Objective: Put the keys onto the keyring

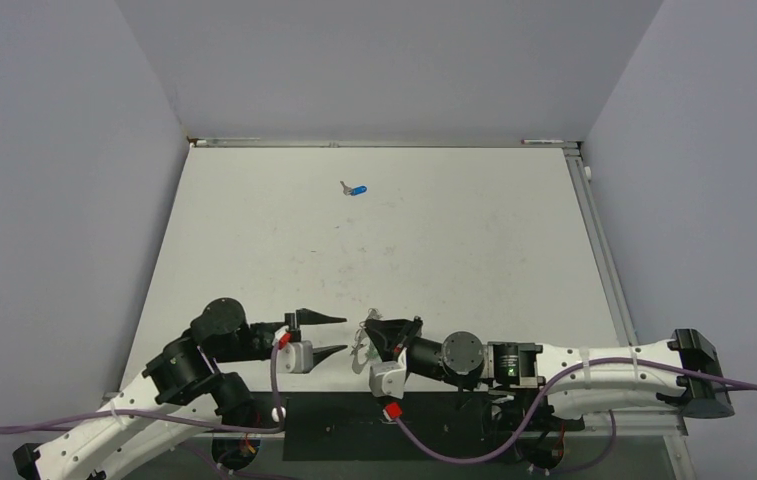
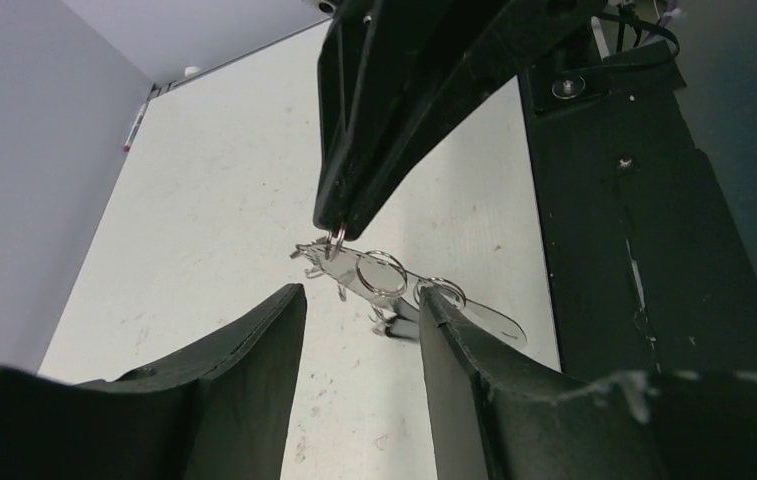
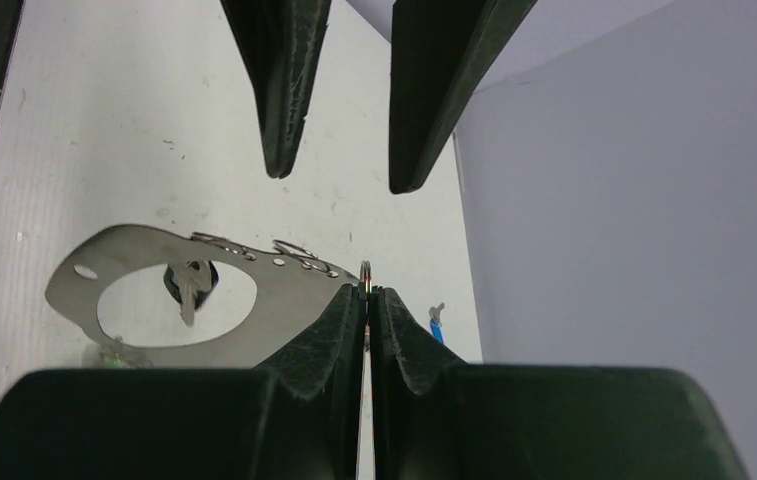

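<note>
Keyring (image 3: 144,245): a flat silvery plate with a wide oval opening, a row of small holes, and thin wire rings strung along one edge. It is held in the air above the front edge of the table (image 1: 454,250), between the two hands. The right hand (image 3: 365,295) is closed tight, pinching one thin ring at the plate's edge. The left hand (image 1: 343,334) is partly open and holds nothing, its tips pointing at the keyring from close by, not touching. A blue key (image 1: 357,189) lies alone well apart, toward the far side of the table. The top view shows part of the keyring just left of the right hand's tips. The right wrist view shows its full shape, with a small silver key (image 3: 187,292) seen through the opening. The left wrist view shows some rings as open loops
</note>
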Motion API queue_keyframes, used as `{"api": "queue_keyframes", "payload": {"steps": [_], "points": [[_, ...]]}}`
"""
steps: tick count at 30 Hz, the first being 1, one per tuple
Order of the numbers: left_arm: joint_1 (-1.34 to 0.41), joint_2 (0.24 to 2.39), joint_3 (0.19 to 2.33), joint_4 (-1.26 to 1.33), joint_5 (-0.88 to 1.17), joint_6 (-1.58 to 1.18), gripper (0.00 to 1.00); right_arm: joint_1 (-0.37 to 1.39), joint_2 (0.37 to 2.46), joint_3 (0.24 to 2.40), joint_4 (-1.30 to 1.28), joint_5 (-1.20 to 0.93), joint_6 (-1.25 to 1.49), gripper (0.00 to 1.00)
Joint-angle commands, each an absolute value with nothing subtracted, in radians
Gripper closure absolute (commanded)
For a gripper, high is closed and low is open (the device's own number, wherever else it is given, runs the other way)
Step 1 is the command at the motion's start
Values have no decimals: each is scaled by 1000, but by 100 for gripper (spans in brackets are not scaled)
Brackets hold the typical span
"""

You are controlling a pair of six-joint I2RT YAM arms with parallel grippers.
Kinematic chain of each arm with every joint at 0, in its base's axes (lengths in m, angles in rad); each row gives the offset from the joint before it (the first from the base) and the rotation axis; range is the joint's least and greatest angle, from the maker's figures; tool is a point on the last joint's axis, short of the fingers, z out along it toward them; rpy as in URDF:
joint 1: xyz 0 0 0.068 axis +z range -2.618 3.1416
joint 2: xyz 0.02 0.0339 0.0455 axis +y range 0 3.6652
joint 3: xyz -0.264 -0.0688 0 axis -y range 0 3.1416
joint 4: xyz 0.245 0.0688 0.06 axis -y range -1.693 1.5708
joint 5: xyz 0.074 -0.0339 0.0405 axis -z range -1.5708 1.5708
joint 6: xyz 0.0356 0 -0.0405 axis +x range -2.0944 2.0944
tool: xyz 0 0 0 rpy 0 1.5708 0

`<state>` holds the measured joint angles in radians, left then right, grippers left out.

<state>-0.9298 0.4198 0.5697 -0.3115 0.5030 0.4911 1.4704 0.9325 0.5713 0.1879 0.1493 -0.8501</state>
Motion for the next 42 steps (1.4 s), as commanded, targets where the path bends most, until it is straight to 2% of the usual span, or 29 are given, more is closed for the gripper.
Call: {"api": "queue_keyframes", "payload": {"steps": [1,6,11,21,26,42], "points": [[-933,425,563,-311,552,557,58,1493,912,572,288,200,-900,95],[-933,469,565,-257,457,579,66,1501,916,574,290,183,-892,95],[-933,488,563,-226,452,588,71,1508,912,579,283,167,-882,95],[-934,512,545,-163,472,569,72,1511,909,589,276,143,-859,95],[-935,515,538,-140,485,560,77,1510,922,591,288,139,-857,95],[-934,524,522,-131,508,563,76,1486,977,608,341,136,-854,95]]}}
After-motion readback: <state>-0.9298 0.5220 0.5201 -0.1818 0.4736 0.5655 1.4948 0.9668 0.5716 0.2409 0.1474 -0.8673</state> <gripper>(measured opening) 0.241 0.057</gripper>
